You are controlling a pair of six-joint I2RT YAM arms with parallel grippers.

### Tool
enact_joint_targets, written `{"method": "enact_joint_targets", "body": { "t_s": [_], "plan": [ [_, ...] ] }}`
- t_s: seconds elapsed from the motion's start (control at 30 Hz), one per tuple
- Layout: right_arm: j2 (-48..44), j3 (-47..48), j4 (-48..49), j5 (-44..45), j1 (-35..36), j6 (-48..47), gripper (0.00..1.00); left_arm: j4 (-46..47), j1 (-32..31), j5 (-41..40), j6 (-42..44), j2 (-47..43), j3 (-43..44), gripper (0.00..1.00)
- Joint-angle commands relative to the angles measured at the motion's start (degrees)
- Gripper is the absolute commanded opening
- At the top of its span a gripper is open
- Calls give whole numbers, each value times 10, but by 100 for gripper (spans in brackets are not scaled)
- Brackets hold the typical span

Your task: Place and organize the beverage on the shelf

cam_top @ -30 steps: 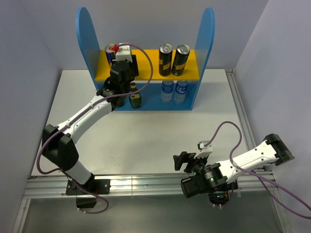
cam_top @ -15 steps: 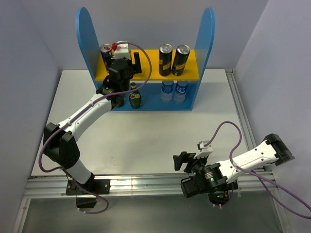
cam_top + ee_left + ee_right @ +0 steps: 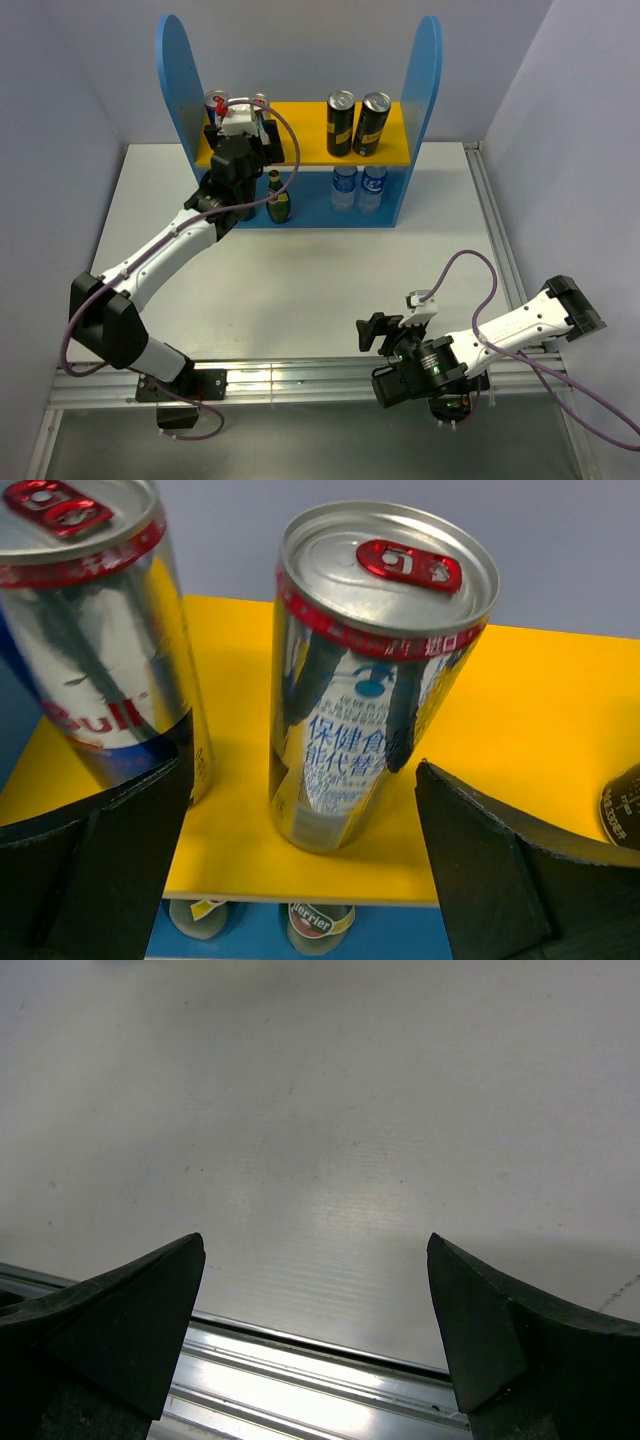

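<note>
Opened left gripper (image 3: 300, 780) frees silver can (image 3: 375, 680); green bottles (image 3: 320, 920) mostly hidden.

arms (image 3: 165, 245): white links, black joints | cables (image 3: 470, 251): purple loops | fingers (image 3: 500, 880): matte black wedges

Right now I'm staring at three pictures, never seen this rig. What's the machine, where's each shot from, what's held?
Two small robot arms are bolted at the near edge of a white table. The wide picture looks down from above; the other two come from a camera on each wrist. The left gripper stands open either side of a silver slim can on the shelf's yellow board, beside a Red Bull can, gripping nothing. Two dark cans share that board. Below stand two green Perrier bottles and two small blue-labelled bottles. The right gripper hangs open over the table, holding nothing.
</note>
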Motion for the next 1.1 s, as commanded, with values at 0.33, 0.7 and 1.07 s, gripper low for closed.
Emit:
{"method": "enact_joint_targets", "body": {
  "t_s": [0.33, 0.7, 1.07],
  "plan": [
    [14, 15, -5, 28, 4, 18, 99, -27, -68, -41, -52, -156, -133, 99],
    [68, 52, 19, 28, 5, -47, 98, -249, -281, -98, -255, -388, -340, 99],
    [120, 403, -140, 80, 8, -213, 98, -581, -352, -156, -341, -431, -95, 99]
  ]
}}
